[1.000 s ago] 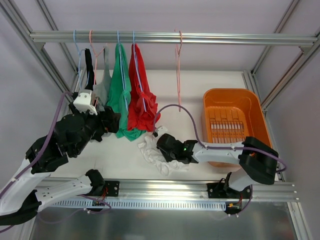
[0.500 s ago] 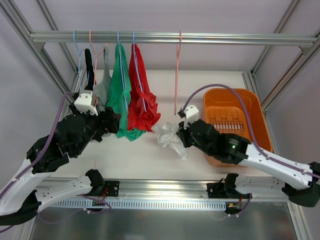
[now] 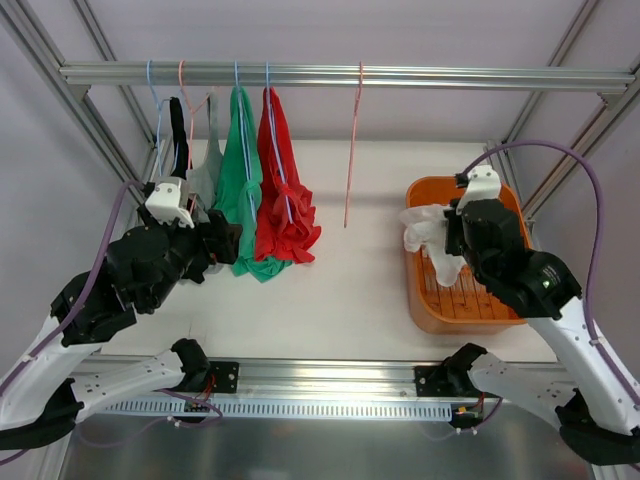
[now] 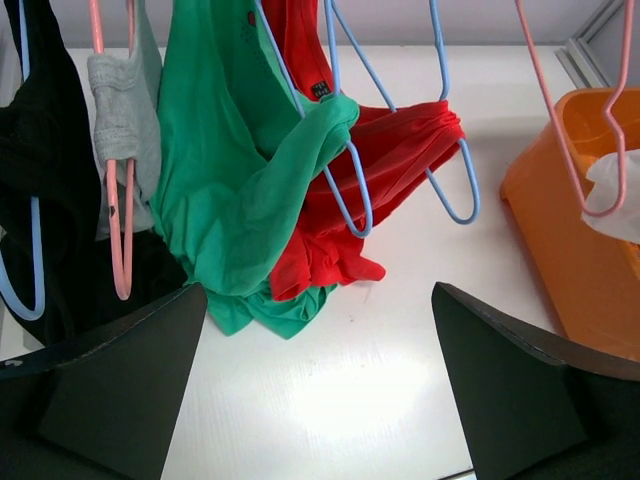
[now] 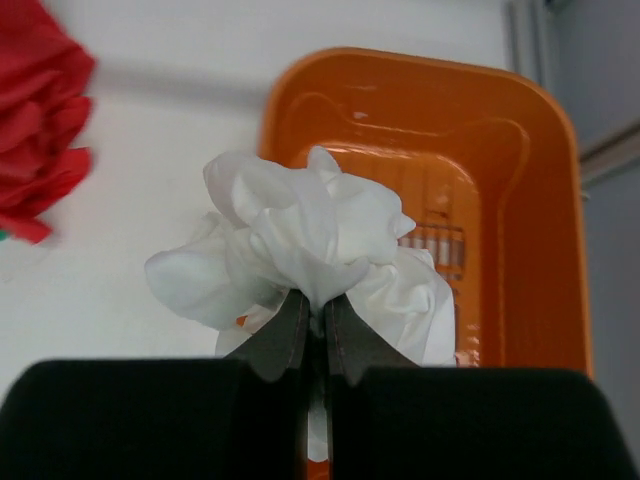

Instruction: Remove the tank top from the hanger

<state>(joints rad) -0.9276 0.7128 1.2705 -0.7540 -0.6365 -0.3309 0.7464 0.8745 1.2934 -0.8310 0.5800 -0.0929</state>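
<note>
surface: white table (image 3: 330, 300) | room: aluminium rail (image 3: 340, 75) overhead | right claw (image 5: 318, 305) pinching white tank top (image 5: 300, 230); left claw (image 4: 318, 320) spread

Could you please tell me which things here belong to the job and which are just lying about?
Job: white tank top, right gripper shut on it, bare pink hanger, orange basket.
Lying about: green top, red top, grey top, black top, open left gripper.

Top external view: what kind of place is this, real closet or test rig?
Most likely a lab test cell, not a home closet. The clothes rail is bare aluminium extrusion, garments like the red tank top hang above a white table, and an orange basket sits on it.
</note>
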